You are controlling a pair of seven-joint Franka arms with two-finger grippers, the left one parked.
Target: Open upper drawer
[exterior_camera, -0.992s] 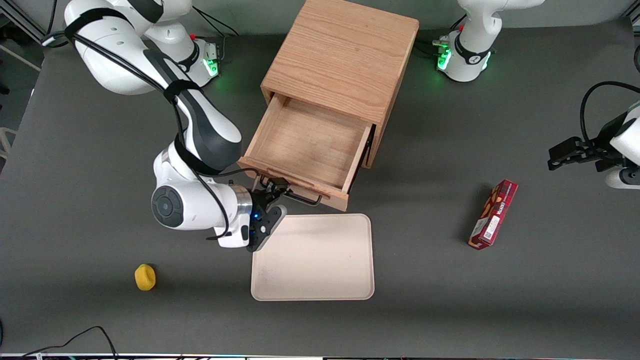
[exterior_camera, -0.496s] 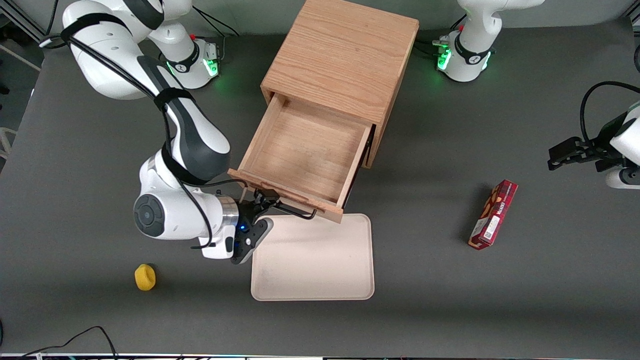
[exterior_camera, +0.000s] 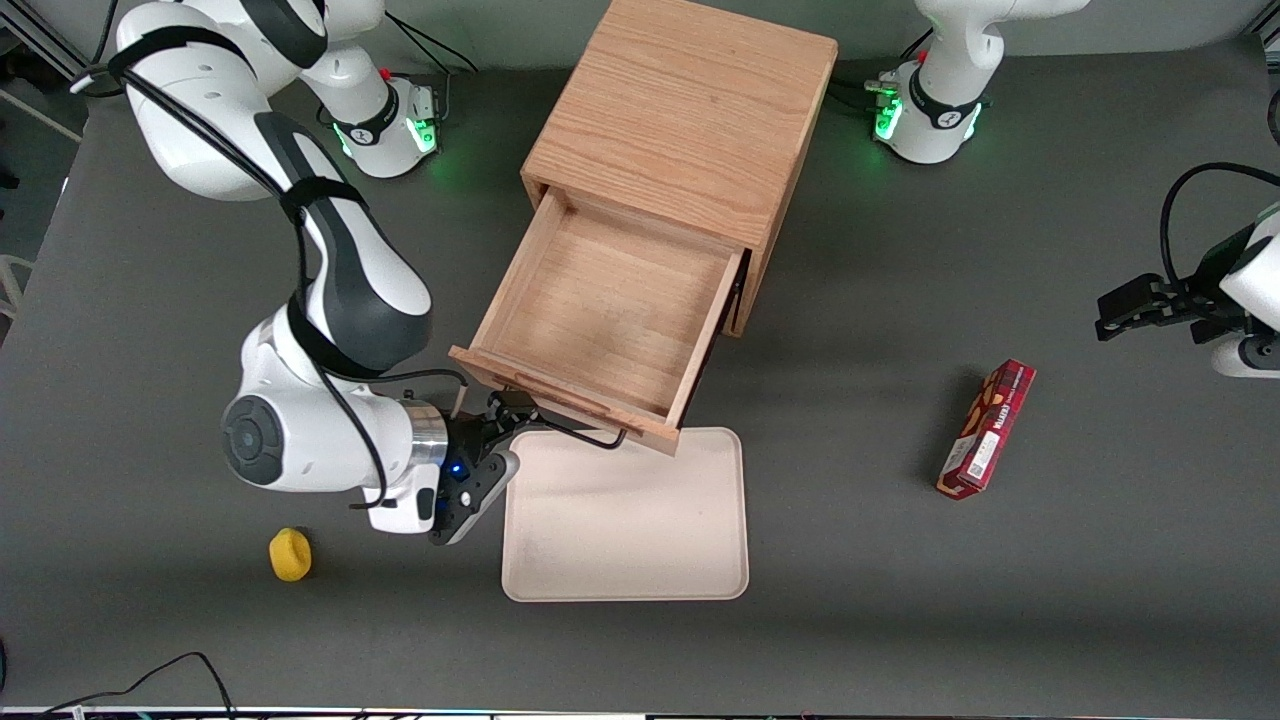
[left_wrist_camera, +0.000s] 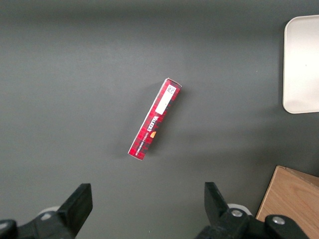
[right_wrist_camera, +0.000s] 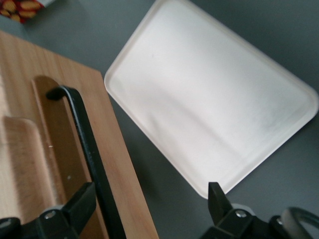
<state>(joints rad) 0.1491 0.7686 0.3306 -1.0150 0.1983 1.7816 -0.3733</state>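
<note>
The upper drawer [exterior_camera: 600, 300] of the wooden cabinet [exterior_camera: 680, 110] is pulled far out, and its plank interior is bare. Its thin black wire handle [exterior_camera: 575, 432] runs along the front. My right gripper [exterior_camera: 497, 418] is at the handle's end nearer the working arm, level with the drawer front. In the right wrist view the fingers stand wide apart; the handle [right_wrist_camera: 87, 144] runs between them, close to one finger [right_wrist_camera: 75, 206]. The gripper [right_wrist_camera: 149, 194] is open. The lower drawer is hidden under the upper one.
A cream tray [exterior_camera: 625, 520] lies just in front of the open drawer, and also shows in the right wrist view [right_wrist_camera: 214, 99]. A yellow object [exterior_camera: 290, 554] lies near the working arm. A red box [exterior_camera: 985, 430] lies toward the parked arm's end.
The drawer has slid further out of the cabinet toward the front camera. My gripper and wrist have moved the same way with the handle.
</note>
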